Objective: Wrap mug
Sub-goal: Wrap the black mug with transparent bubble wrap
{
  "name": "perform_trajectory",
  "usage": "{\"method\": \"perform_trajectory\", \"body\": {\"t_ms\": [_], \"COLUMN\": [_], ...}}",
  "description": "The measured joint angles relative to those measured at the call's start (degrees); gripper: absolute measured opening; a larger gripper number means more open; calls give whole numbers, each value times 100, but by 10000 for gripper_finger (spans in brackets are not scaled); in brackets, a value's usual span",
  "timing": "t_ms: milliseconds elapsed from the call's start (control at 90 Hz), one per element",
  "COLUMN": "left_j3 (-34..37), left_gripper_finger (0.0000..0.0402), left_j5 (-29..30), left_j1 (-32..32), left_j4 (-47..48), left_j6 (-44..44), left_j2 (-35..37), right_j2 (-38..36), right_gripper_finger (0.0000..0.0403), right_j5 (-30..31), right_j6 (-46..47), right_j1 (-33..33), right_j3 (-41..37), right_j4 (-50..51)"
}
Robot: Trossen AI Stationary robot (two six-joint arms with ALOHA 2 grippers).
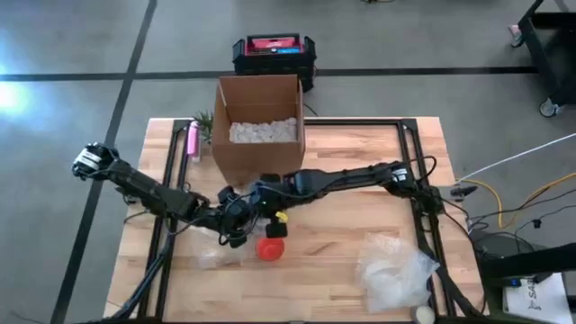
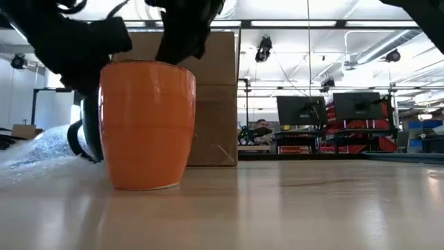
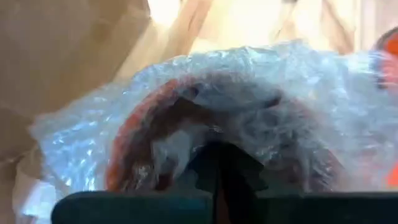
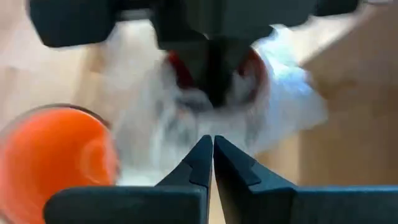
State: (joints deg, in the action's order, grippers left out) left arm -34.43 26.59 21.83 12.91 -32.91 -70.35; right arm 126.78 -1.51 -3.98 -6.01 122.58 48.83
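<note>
An orange mug (image 1: 270,248) stands upright on its base on the wooden table (image 1: 342,234), also seen in the low view (image 2: 147,125) and the right wrist view (image 4: 56,155). Just left of it, a reddish mug-like thing shows through a bundle of bubble wrap (image 3: 236,112). My left gripper (image 3: 217,171) is shut against this bundle. My right gripper (image 4: 211,149) is shut and points at the same bundle (image 4: 205,106) from the other side, beside the orange mug. I cannot tell whether it touches the wrap. My left gripper has its shut fingers on the bubble wrap (image 3: 217,140) inside the open mouth of the reddish thing. The wrap bulges over the reddish thing inside. How many layers lie between the fingers is hidden by the wrap itself.
An open cardboard box (image 1: 259,126) holding white filler stands behind the grippers. A loose heap of bubble wrap (image 1: 396,270) lies at the near right, and more wrap (image 1: 211,256) at the near left. A pink item (image 1: 192,139) lies left of the box.
</note>
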Motion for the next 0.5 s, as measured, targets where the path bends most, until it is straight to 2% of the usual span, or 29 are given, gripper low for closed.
{"method": "perform_trajectory", "body": {"t_ms": [233,500], "left_j3": [-35,-397], "left_gripper_finger": [0,0], "left_j5": [-31,-82], "left_j1": [-1,-3], "left_j4": [35,386], "left_j6": [48,85], "left_j2": [4,93], "right_j2": [269,253], "right_gripper_finger": [0,0], "right_j5": [-6,-50], "right_j6": [34,8], "right_j1": [-7,50], "right_j3": [-232,-308], "right_j4": [-592,-572]}}
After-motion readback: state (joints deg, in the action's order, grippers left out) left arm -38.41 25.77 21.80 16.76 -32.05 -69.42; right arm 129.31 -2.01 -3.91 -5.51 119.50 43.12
